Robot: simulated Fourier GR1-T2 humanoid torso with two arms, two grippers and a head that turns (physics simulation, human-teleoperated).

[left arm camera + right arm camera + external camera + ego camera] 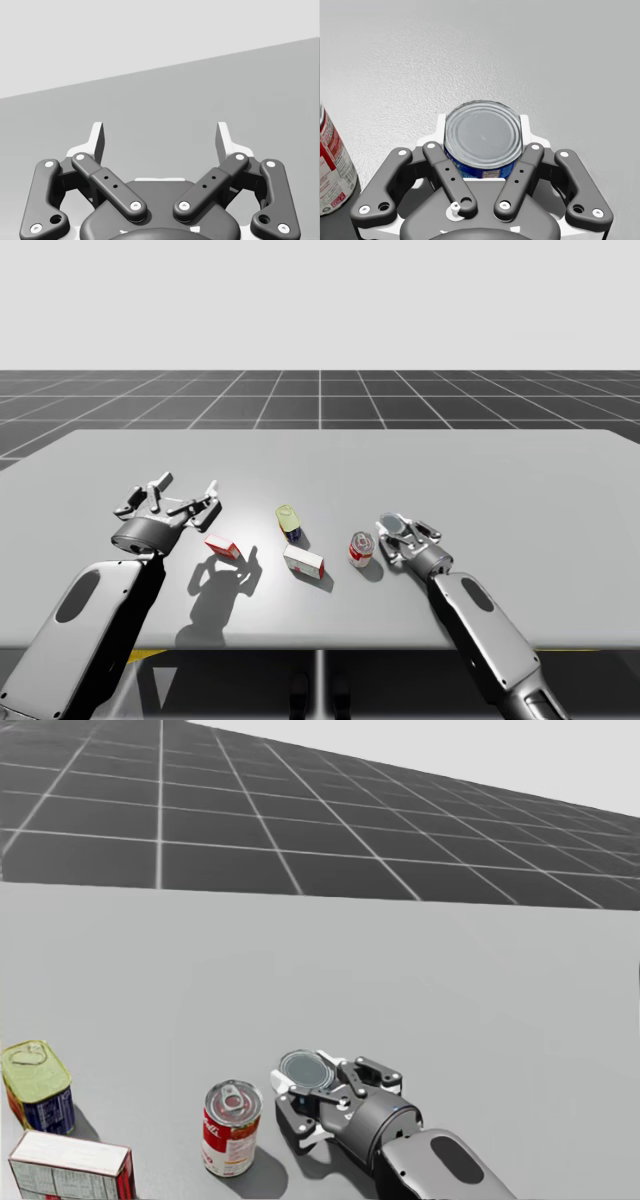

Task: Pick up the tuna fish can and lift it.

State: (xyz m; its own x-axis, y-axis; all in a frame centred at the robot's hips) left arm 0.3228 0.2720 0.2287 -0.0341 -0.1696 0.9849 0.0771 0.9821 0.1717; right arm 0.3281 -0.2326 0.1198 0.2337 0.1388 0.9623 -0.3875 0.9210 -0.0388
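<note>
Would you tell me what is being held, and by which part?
My right gripper holds the tuna can by its sides; left gripper holds nothing.

The high view looks down from above my side, wide over the flat grey table (pixel 500 470). The head view sits lower and nearer, facing its right part; the right wrist view is nearest — all three share the red-and-white cylindrical can (pixel 361 549). The left wrist view skims low across tabletop.

No readable txt, nos., signs — none
</note>
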